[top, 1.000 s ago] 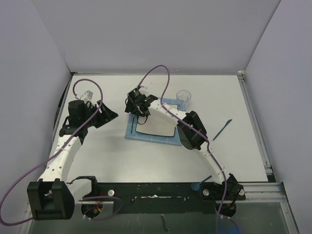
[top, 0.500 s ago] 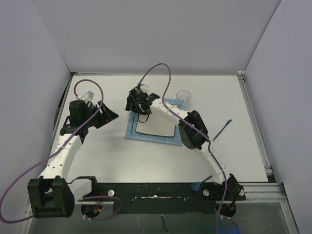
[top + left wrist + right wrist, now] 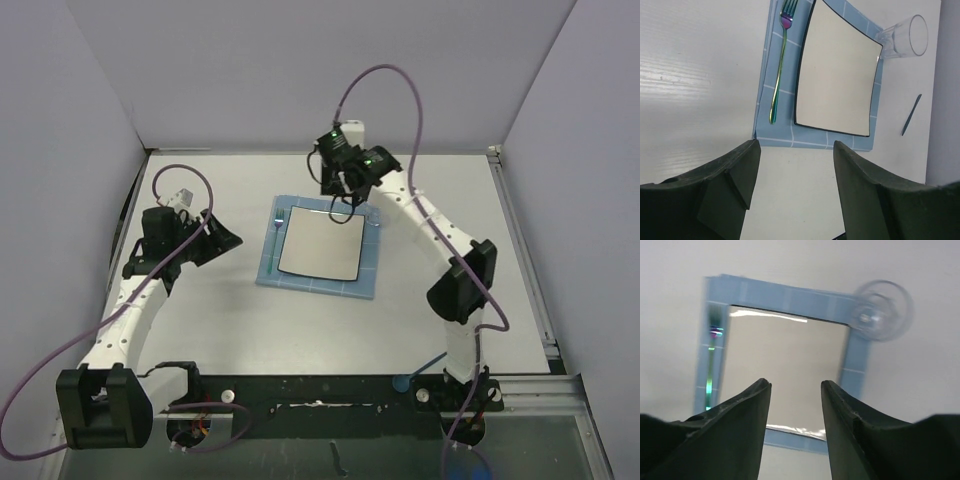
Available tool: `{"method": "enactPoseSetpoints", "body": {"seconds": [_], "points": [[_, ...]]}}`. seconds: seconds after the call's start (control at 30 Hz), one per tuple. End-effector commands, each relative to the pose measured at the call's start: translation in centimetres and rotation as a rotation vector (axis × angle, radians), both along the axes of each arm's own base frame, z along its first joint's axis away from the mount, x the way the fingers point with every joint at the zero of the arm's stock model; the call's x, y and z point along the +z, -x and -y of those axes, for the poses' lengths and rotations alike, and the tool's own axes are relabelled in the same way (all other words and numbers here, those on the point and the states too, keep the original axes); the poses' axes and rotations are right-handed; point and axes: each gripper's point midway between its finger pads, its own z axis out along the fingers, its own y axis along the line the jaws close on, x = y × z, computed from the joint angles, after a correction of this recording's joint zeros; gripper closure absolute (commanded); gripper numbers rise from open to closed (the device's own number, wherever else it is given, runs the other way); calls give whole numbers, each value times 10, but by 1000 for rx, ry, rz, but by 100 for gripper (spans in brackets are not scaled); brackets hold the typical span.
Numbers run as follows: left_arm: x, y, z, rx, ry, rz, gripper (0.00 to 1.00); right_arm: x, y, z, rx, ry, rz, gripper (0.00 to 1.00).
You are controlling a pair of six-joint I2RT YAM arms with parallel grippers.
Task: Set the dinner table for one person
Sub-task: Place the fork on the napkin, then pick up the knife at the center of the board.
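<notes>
On the white dinner table (image 3: 240,310) lies a blue grid placemat (image 3: 318,287) carrying a square white dark-rimmed plate (image 3: 320,246). A shiny iridescent fork (image 3: 780,70) rests on the placemat along the plate's left side. A clear glass (image 3: 905,37) stands at the placemat's far right corner. My right gripper (image 3: 340,198) hovers over the placemat's far edge, open and empty (image 3: 795,383), with the plate (image 3: 785,365) below it. My left gripper (image 3: 225,238) hangs open and empty (image 3: 796,147) to the left of the placemat.
A thin dark utensil (image 3: 910,116) lies on the table right of the placemat. A blue spoon (image 3: 402,381) sits by the right arm's base. The right arm's elbow (image 3: 460,280) stands over the right half of the table. Grey walls close in the far and side edges.
The right arm has swung from the placemat's left side to above its far edge, uncovering the fork and plate. Its jaws narrowed a little. The left arm has not moved.
</notes>
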Motion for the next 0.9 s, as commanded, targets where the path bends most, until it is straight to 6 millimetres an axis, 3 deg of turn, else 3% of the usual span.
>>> {"method": "enactPoseSetpoints", "body": {"seconds": [0.0,0.1,0.23,0.33,0.5,0.67,0.87], "points": [[24,-4,-8,5,-85,67,42,-5,63,178,-284,443,-193,55],[29,-8,-5,-4,-104,73,42,-27,87,232,-385,425,-280,53],[32,-12,0,-19,-101,73,42,-62,92,249,-398,55,-324,53],[33,-12,1,-21,-101,77,42,-66,89,260,-412,-139,-275,53],[33,-12,1,-24,-99,80,42,-61,87,279,-450,-78,-287,53],[33,-15,3,-40,-93,76,42,-90,93,295,-525,-26,-369,53],[38,-19,1,-41,-104,79,42,-122,87,321,-610,-88,-432,55]]}}
